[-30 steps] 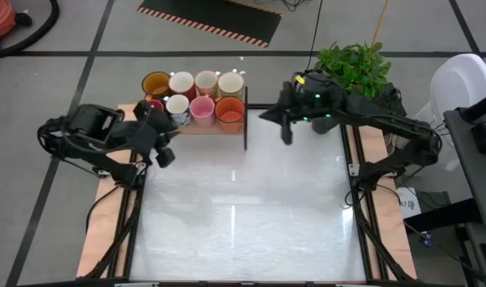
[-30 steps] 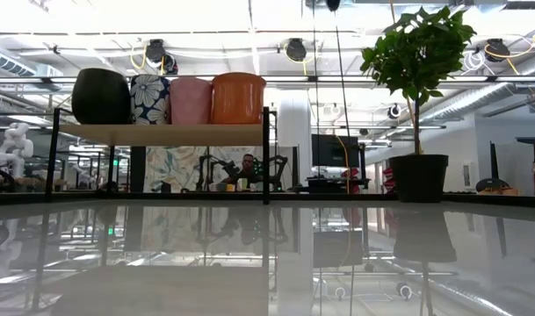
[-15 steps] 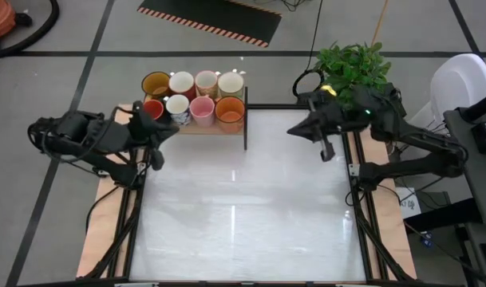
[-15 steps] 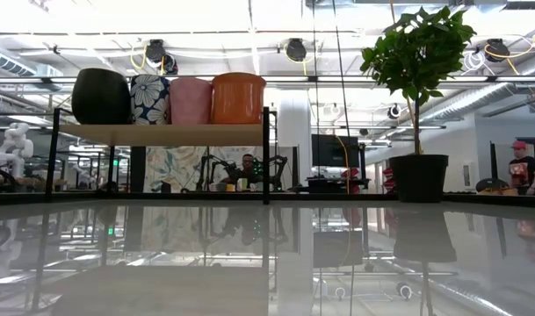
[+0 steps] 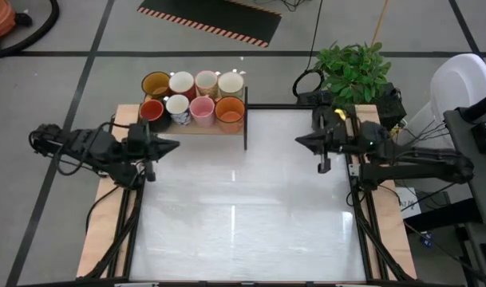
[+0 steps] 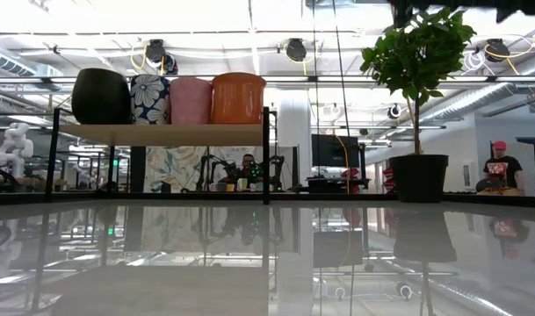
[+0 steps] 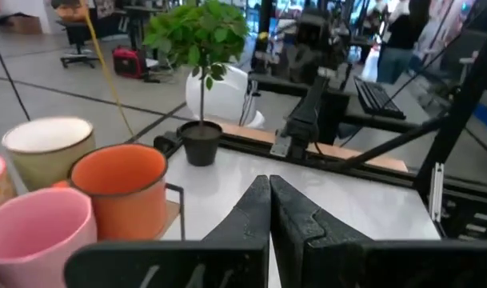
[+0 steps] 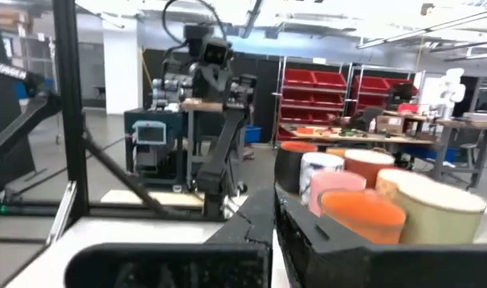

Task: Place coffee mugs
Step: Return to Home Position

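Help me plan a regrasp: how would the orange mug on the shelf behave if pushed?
The orange mug looks glazed and rigid, so probably slippery and breakable. Squat and wide, it would likely slide, not tip. The pink mug close beside might get shoved.

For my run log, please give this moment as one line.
mugs: eight, two rows, on shelf | left arm: at left side, jaws shut, empty | right arm: at right side, jaws shut, empty

robotics lab: red bin racks [image 8: 317, 98], exposed ceiling ducts [image 6: 506, 95]
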Motion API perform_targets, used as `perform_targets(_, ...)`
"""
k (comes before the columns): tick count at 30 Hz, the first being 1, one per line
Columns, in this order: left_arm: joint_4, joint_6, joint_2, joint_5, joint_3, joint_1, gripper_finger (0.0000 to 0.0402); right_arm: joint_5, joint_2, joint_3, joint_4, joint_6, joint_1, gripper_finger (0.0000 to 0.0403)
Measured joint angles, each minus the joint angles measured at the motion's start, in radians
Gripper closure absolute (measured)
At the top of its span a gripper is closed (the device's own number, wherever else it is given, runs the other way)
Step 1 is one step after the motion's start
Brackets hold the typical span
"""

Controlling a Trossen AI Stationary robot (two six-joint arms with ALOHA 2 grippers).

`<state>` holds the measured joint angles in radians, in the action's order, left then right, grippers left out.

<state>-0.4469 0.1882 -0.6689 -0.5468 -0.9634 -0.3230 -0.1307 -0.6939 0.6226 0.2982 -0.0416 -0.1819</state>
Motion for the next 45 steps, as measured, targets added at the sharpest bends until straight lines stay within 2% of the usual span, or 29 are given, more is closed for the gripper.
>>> perform_targets(8, 0.087, -0.007, 0.147, 0.006, 0.16, 0.043, 0.04, -0.003, 0.011, -0.188, 0.109, 0.024, 0.0, 0.0403)
perform_targets(12, 0.078, -0.045, 0.195, 0.051, 0.212, 0.054, 0.0401, -0.001, 0.011, -0.27, 0.176, -0.014, 0.0, 0.0403)
perform_targets(19, 0.076, -0.038, 0.285, 0.059, 0.298, 0.056, 0.0401, -0.001, 0.017, -0.403, 0.273, -0.034, 0.0, 0.0403)
perform_targets(26, 0.069, -0.128, 0.375, 0.05, 0.354, 0.057, 0.0401, -0.001, 0.032, -0.458, 0.267, -0.061, 0.0, 0.0403)
perform_targets(41, 0.066, -0.121, 0.578, 0.049, 0.499, 0.057, 0.0401, -0.002, 0.118, -0.53, 0.25, -0.03, 0.0, 0.0403)
perform_targets(45, -0.001, -0.121, 0.645, 0.041, 0.5, 0.056, 0.0401, -0.001, 0.156, -0.572, 0.24, -0.02, 0.001, 0.0403)
